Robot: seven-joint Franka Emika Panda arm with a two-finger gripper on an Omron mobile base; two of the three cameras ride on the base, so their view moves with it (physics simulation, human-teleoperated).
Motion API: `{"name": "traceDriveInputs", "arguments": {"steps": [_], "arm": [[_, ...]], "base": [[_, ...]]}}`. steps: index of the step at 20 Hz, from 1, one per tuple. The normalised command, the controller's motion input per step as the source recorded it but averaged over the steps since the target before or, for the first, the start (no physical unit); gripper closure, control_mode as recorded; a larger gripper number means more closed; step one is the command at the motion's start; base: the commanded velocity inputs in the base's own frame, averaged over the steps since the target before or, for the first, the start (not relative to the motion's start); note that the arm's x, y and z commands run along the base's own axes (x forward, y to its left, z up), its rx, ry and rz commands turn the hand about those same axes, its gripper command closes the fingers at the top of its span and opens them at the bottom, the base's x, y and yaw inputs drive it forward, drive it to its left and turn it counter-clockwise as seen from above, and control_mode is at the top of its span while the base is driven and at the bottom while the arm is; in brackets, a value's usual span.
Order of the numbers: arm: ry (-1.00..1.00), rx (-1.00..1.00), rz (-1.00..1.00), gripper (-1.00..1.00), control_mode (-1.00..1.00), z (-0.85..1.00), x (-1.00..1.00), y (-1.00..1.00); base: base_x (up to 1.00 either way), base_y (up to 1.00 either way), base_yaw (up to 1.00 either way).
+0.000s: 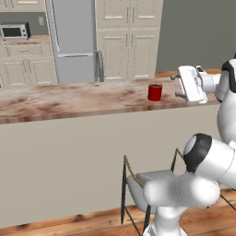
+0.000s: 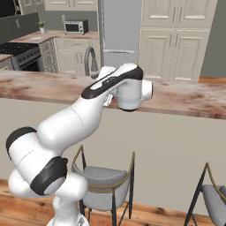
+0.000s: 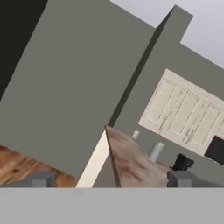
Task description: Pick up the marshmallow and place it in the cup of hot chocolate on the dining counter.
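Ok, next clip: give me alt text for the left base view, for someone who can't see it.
A small red cup of hot chocolate stands on the long marbled dining counter, with the robot's white hand level with it just to its right, not touching it. Below the counter's beige front are a grey-seated stool and the arm's white lower joints; cream cabinets and a grey refrigerator stand behind.

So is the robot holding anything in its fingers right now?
No, nothing is held. The gripper is wide open with empty space between its fingers, and it points away across the room, not at the red cup.

Glossy white arm (image 2: 75, 123), black joint bands
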Motion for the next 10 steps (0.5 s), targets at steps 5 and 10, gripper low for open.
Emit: {"name": "traceDriveInputs", "arguments": {"steps": [5, 10], "arm": [[-0.44, 0.0, 0.05, -1.0, -1.0, 0.31, -1.0, 0.4], [-0.42, 0.0, 0.05, -1.0, -1.0, 0.47, -1.0, 0.27]], "base": [[0.0, 0.0, 0.0], [0.0, 0.0, 0.0]]}}
